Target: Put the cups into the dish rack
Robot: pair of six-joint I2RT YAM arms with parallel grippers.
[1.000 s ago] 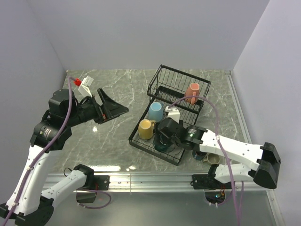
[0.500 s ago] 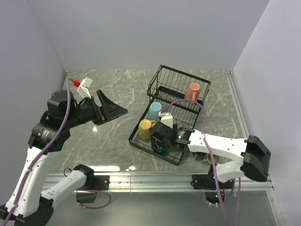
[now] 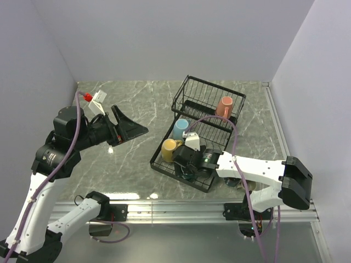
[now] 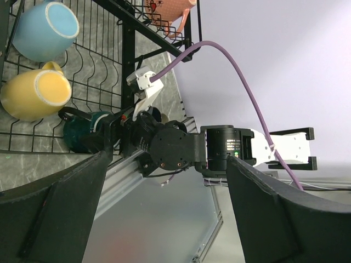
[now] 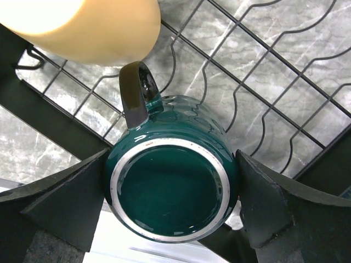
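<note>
- Right gripper (image 5: 171, 189): released, jaws spread wide, one finger close on each side of the dark teal mug (image 5: 170, 203).
- Dark teal mug: standing upside down on the dish rack's (image 3: 204, 94) flat tray, handle toward the yellow mug (image 5: 93, 27).
- Light blue mug (image 3: 181, 129): on the tray.
- Pink mug (image 3: 224, 107): in the raised basket.
- Left gripper (image 3: 131, 125): open, empty, above the marble table (image 3: 120, 159), well apart from the rack.

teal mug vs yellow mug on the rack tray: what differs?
Colour: the teal mug is dark glossy green, the yellow mug pale cream. The teal mug sits inside the open right hand; the yellow mug has nothing around it. Both stand upside down, next to each other, on the flat tray of the dish rack.
</note>
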